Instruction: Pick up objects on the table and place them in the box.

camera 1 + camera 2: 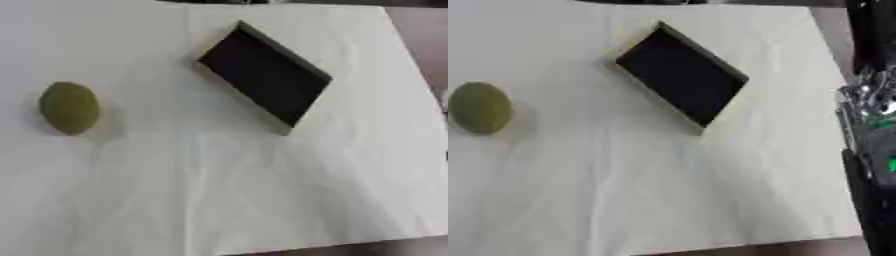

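Fruit [69, 107], olive-green and oval, lies at our left on the white cloth [219, 190], its long axis running left to right. Well apart, the black box [262, 75] sits askew, long sides running from far left to near right. Our right arm [872, 150] shows along the right edge; its hand's state we cannot tell. Our left hand is out of sight.

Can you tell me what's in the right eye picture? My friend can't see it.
A black box sits slanted on a white cloth, with a round green fruit far to its left. A robot arm shows along the right edge.
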`<state>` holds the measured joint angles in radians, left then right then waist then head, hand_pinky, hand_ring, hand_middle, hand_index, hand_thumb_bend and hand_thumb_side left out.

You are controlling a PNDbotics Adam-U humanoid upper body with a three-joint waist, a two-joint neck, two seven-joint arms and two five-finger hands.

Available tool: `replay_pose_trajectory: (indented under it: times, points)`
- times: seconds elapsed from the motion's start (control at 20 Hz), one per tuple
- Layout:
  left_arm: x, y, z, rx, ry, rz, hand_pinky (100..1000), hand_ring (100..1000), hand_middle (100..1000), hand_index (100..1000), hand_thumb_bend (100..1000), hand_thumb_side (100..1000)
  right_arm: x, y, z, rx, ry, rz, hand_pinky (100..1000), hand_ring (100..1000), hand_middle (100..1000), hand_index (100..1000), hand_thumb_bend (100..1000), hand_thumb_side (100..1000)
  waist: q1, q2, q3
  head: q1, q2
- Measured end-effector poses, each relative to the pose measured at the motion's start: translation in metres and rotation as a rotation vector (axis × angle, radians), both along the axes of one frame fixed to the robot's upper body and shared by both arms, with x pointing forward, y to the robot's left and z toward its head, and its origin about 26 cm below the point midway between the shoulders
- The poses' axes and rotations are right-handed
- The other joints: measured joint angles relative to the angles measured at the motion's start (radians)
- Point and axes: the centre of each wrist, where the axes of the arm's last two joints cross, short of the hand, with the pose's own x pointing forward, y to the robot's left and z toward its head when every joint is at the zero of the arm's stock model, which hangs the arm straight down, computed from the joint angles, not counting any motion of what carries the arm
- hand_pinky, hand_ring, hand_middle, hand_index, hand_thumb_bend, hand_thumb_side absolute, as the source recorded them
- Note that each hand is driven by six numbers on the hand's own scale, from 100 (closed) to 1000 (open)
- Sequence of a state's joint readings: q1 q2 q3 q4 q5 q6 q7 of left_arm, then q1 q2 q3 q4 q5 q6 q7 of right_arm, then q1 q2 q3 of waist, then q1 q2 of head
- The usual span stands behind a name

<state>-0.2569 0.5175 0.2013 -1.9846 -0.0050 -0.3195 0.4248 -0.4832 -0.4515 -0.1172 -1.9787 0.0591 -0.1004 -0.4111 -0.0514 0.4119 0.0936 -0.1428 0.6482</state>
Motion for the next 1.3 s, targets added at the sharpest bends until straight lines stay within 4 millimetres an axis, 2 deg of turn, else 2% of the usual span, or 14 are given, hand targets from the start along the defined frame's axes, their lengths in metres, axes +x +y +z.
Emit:
replay_pose_trajectory:
  times: [0.55, 0.85, 1.05, 1.3]
  points:
    - [0.000, 0.000, 0.000, 0.000, 0.001, 0.001, 705, 750, 655, 811, 136, 418, 0.000, 0.000, 0.000, -0.002, 0.000, -0.001, 833, 699, 634, 726, 100, 615, 0.000, 0.000, 0.000, 0.000, 0.000]
    - [-0.003, 0.005, -0.002, 0.030, 0.014, 0.026, 708, 757, 667, 818, 144, 386, 0.000, -0.001, 0.001, -0.006, 0.000, -0.003, 833, 699, 634, 726, 100, 617, 0.001, 0.000, -0.001, 0.000, 0.000]
    - [-0.009, 0.016, -0.006, 0.150, 0.058, 0.089, 726, 774, 698, 849, 181, 346, 0.000, -0.001, 0.001, -0.008, 0.001, -0.004, 833, 699, 634, 726, 100, 615, 0.007, 0.000, -0.002, 0.000, 0.000]
    - [-0.015, 0.024, -0.007, 0.405, 0.144, 0.193, 750, 791, 724, 864, 223, 330, -0.001, -0.002, 0.000, -0.012, 0.003, -0.006, 833, 699, 634, 726, 100, 616, 0.009, 0.000, -0.003, 0.000, 0.001]
